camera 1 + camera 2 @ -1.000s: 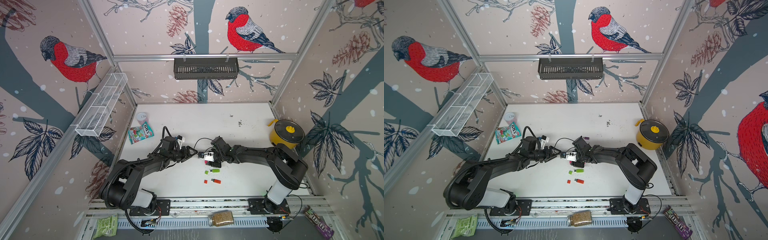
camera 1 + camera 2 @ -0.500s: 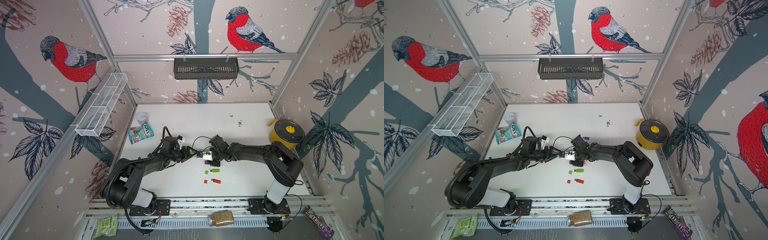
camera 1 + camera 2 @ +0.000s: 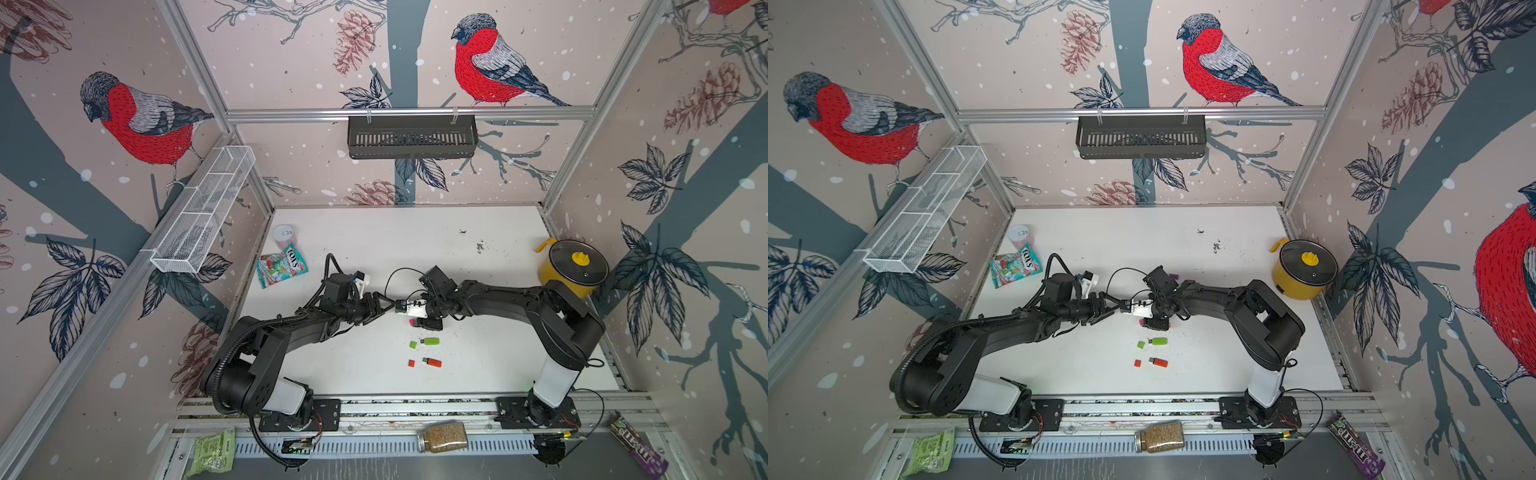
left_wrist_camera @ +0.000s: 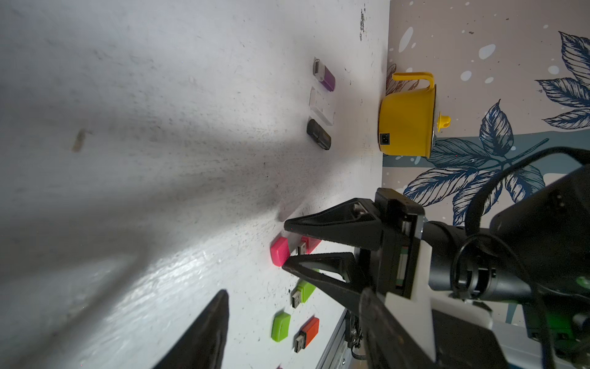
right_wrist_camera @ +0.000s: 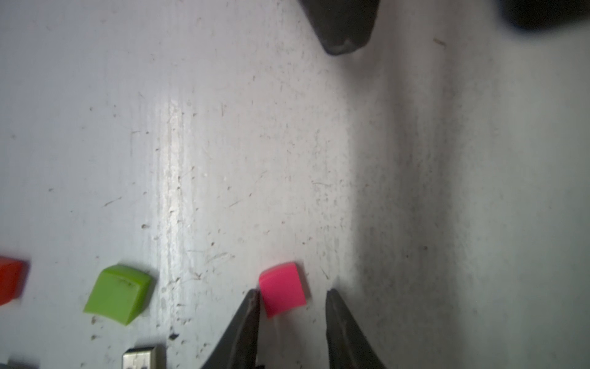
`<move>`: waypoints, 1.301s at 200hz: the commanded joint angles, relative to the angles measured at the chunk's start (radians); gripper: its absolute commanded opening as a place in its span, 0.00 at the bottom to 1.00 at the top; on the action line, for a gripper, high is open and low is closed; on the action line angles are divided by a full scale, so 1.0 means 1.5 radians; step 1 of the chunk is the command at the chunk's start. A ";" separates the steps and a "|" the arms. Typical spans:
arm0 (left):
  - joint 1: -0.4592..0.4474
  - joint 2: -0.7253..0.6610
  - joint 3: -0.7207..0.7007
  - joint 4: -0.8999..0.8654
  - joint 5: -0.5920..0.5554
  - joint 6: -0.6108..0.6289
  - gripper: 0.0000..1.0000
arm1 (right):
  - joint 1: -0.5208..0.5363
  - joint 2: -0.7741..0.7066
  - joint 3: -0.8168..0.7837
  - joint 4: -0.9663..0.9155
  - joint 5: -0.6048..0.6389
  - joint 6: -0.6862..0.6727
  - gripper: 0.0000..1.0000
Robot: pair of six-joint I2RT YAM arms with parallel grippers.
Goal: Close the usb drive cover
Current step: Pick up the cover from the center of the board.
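My right gripper (image 5: 292, 291) is low over the desk (image 3: 374, 249), jaws partly apart and gripping nothing. The pink cap (image 5: 282, 289) lies flat at the tips, one fingertip at its edge. The pink usb drive (image 4: 311, 243) lies uncapped just beside the cap, plug toward it. My left gripper (image 3: 382, 312) is spread, empty and close by.

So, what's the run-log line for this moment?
right pincer: open, around pink cap | left pincer: open, empty | pink cap: on table, not yet on pink drive
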 commanded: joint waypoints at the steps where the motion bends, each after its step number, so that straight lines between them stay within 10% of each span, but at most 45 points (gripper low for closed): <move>1: 0.001 0.007 0.000 0.039 0.020 -0.005 0.64 | 0.003 0.010 0.005 -0.057 0.002 -0.008 0.37; 260: 0.001 0.035 0.006 0.055 0.033 -0.008 0.64 | -0.007 0.037 0.026 -0.145 0.005 -0.062 0.34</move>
